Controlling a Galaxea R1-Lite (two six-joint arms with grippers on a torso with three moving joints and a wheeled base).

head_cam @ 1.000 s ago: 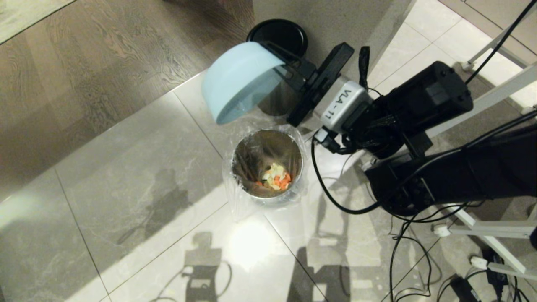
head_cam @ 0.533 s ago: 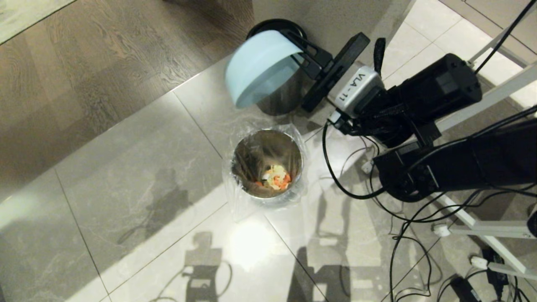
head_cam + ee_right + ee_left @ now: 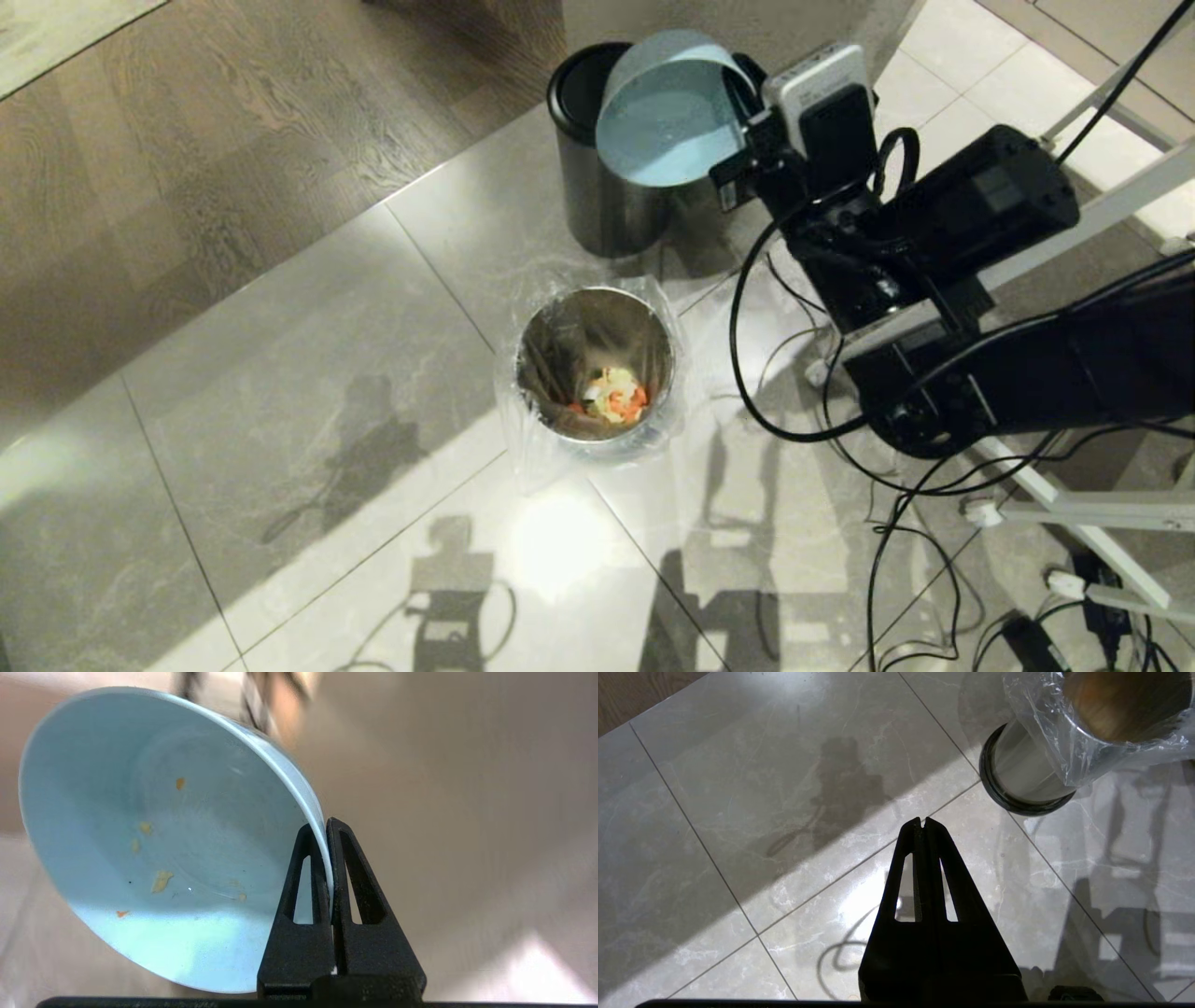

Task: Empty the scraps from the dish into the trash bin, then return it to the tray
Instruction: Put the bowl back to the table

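While right pincer clamps dish rim, arm raised, seemingly above dark bin

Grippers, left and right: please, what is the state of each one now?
Left gripper: closed, holding nothing, above the floor.
Right gripper: closed on the rim of the dish, which it holds up.

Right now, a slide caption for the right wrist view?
Right hand pinches the emptied light-blue dish by its rim, a few crumbs stuck inside.

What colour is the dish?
Light blue, plain; the dish shows best in the right wrist view.
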